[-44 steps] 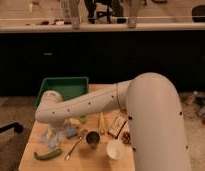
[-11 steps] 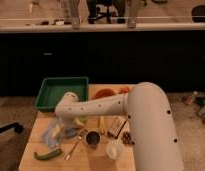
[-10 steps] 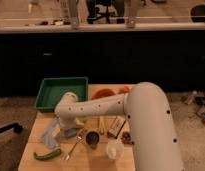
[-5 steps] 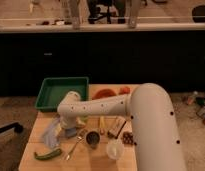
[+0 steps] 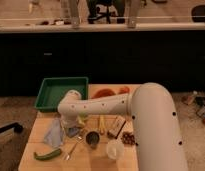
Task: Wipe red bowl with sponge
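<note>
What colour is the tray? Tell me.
The tray is green in the camera view; the gripper sits low over the table in front of it.

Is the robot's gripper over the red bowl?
No, the gripper is down at the sponge, nearer the camera than the red bowl.

One high view over the arm [image 5: 101,104].
Facing down onto the near table [image 5: 40,128], counter [image 5: 121,50] beyond; gripper [image 5: 75,122] toward its left.

red bowl [image 5: 103,93]: shallow, orange-red, upright, far side of table, near edge hidden. sponge [image 5: 73,131]: small pale block with a blue face, left-centre, lying flat just below the gripper [image 5: 71,122]; contact unclear.
</note>
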